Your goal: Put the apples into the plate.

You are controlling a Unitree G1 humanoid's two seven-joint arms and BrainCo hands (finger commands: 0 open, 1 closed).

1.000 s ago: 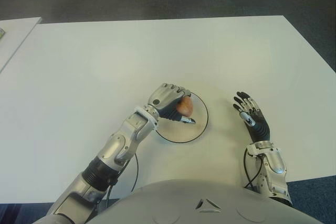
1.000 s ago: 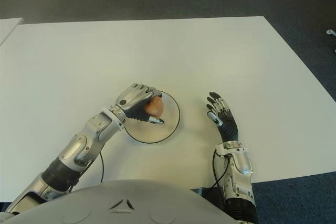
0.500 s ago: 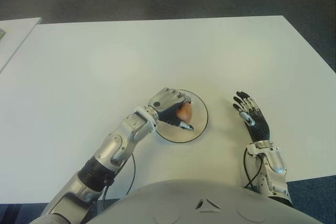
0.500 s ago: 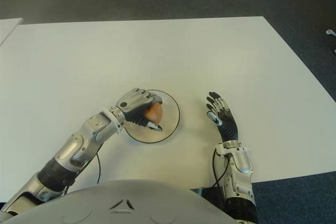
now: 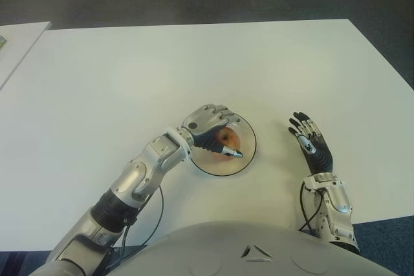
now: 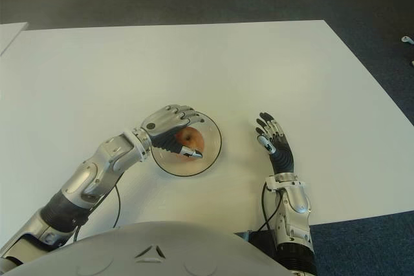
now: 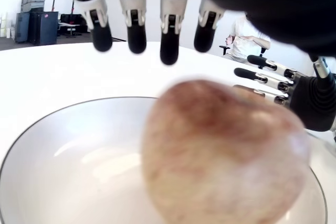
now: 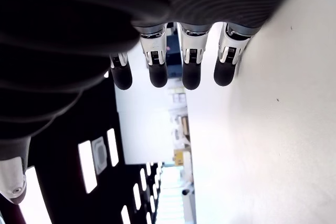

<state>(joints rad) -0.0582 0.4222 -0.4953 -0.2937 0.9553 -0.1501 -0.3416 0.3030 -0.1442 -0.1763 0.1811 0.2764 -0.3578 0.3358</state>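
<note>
Partly hidden, the apple (image 5: pixel 228 139) sits on the plate (image 5: pixel 244 158) under the left hand's (image 5: pixel 208 125) loosened fingers.

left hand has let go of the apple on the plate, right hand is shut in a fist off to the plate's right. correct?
Not the fist. The right hand has its fingers spread and holds nothing, as the right wrist view shows. The rest stands: the left hand has let go of the apple on the plate, with the right hand to the plate's right.
</note>
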